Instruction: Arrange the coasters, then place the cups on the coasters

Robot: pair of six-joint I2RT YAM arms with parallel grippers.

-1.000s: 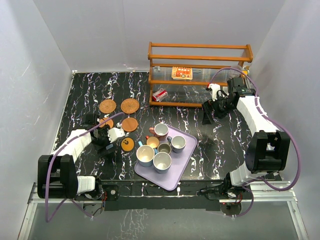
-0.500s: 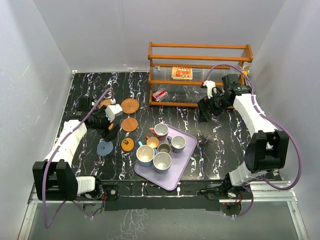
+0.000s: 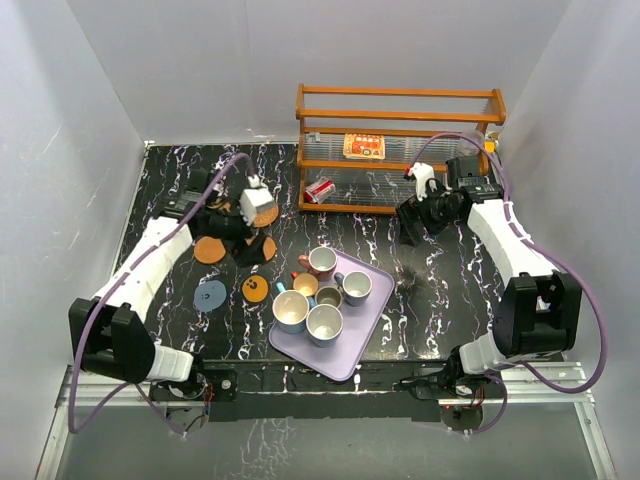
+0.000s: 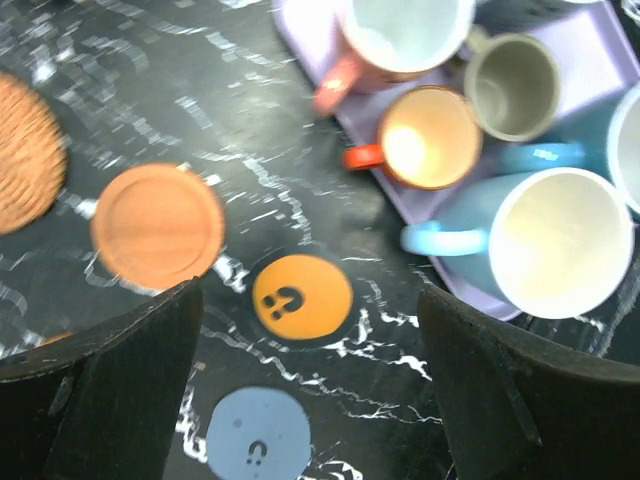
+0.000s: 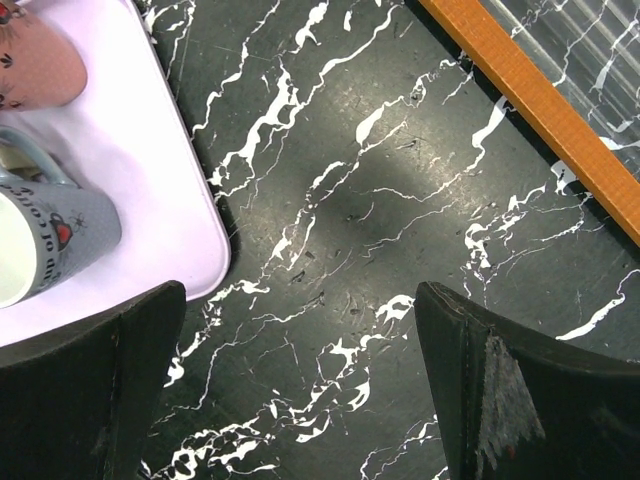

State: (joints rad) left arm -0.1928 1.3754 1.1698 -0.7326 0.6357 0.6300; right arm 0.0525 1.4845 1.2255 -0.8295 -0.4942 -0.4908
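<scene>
My left gripper (image 3: 243, 245) hangs open and empty above the coasters. Between its fingers (image 4: 110, 385) the left wrist view shows the orange dotted coaster (image 4: 301, 298) and the grey-blue coaster (image 4: 258, 448) flat on the table. A plain orange coaster (image 4: 157, 225) and a rattan coaster (image 4: 20, 150) lie to their left. From above I see the grey-blue coaster (image 3: 210, 296), the dotted one (image 3: 254, 289) and plain orange ones (image 3: 209, 249). Several cups stand on the lilac tray (image 3: 371, 316), among them pink (image 3: 322, 262) and pale blue (image 3: 291, 311). My right gripper (image 3: 410, 225) is open over bare table.
A wooden rack (image 3: 400, 150) stands at the back with a printed packet (image 3: 363, 146) and a small can (image 3: 320, 189). Its orange rail (image 5: 540, 100) crosses the right wrist view. The tray's corner (image 5: 150, 150) lies left of the right gripper.
My left arm has swung from the near left toward the back and right, leaving the grey-blue coaster uncovered on the table. The right arm has shifted only slightly.
</scene>
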